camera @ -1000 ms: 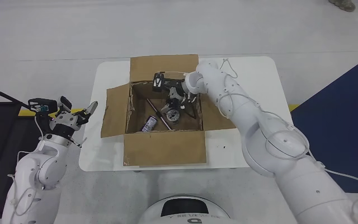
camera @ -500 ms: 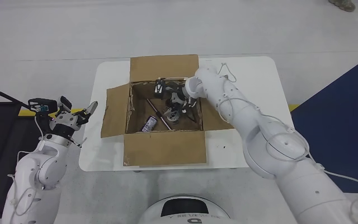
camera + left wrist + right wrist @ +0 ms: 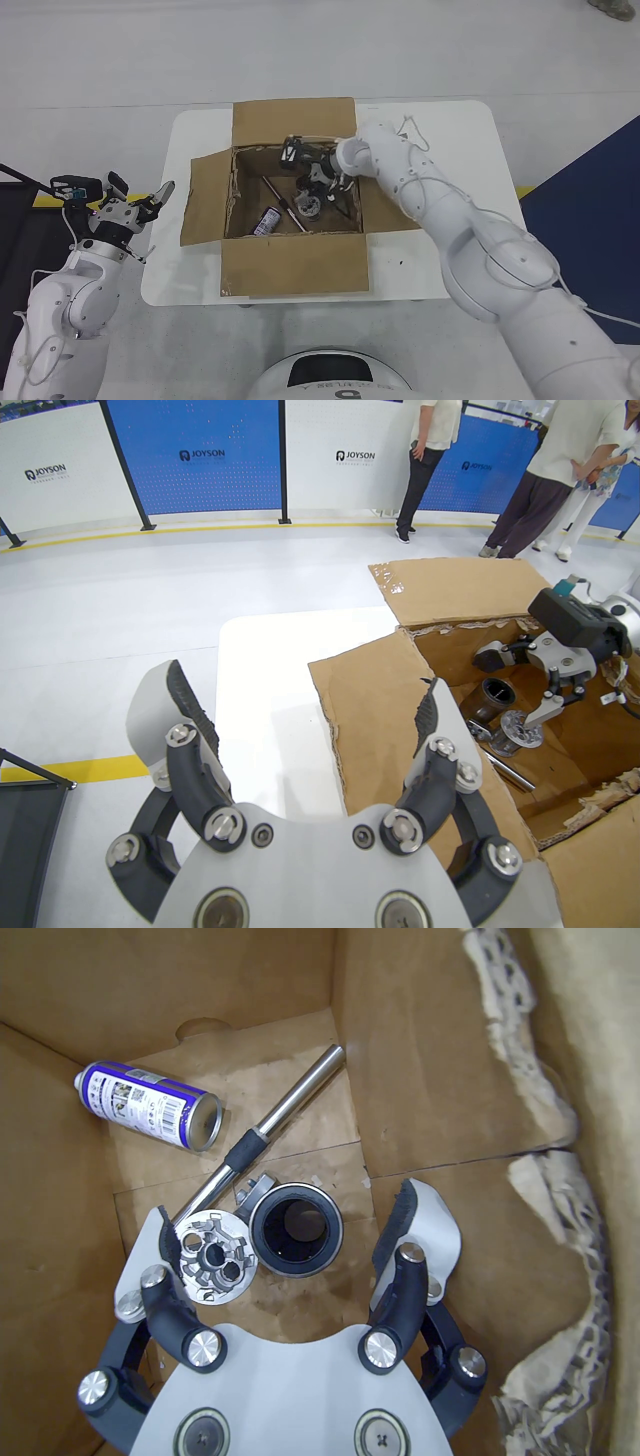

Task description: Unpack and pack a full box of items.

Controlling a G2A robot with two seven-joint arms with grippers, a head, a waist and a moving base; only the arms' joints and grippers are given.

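An open cardboard box (image 3: 290,265) stands on the white table (image 3: 450,130). Inside lie a blue spray can (image 3: 147,1104), a steel rod with a black sleeve (image 3: 270,1123), a black ring-shaped cylinder (image 3: 296,1237) and a silver slotted hub (image 3: 216,1264). My right gripper (image 3: 285,1228) hangs open inside the box just above the cylinder and hub, one fingertip (image 3: 167,1240) at the hub's rim. From the left wrist view that gripper (image 3: 530,685) is low in the box. My left gripper (image 3: 305,705) is open and empty, off the table's left edge (image 3: 140,205).
The box flaps (image 3: 293,122) are folded outward on all sides. Torn cardboard edges the box's rim. Bare tabletop (image 3: 260,680) lies between the left gripper and the box. People stand by barriers far behind.
My right gripper has sunk deeper into the box, down toward the cylinder and hub. The left arm has stayed still.
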